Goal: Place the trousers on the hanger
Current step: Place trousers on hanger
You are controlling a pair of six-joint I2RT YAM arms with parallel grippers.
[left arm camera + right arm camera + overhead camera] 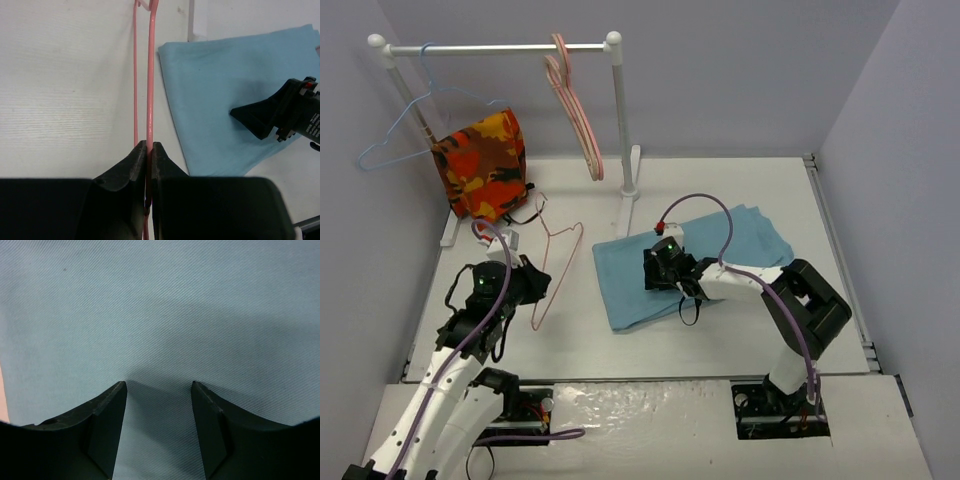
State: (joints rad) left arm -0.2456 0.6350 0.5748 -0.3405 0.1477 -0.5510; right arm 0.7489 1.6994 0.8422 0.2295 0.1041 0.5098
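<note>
The light blue trousers [625, 275] lie folded flat on the table, right of centre. Left of them lies the thin salmon-pink wire hanger [560, 262], hook toward the back. My left gripper [533, 283] is shut on the hanger's side, partway along. In the left wrist view the wire [150, 75] runs straight out from between the closed jaws of the left gripper [148, 147], with the trousers [215, 90] to its right. My right gripper [655, 268] is down on the trousers' left part. In the right wrist view the right gripper [159, 385] stands open, its tips against flat fabric [160, 305].
A white clothes rack [500, 47] stands at the back, its right post [620, 120] just behind the trousers. On it hang a blue wire hanger [395, 140], thicker pink hangers [575, 110] and an orange patterned cloth [480, 165]. Walls close in on three sides.
</note>
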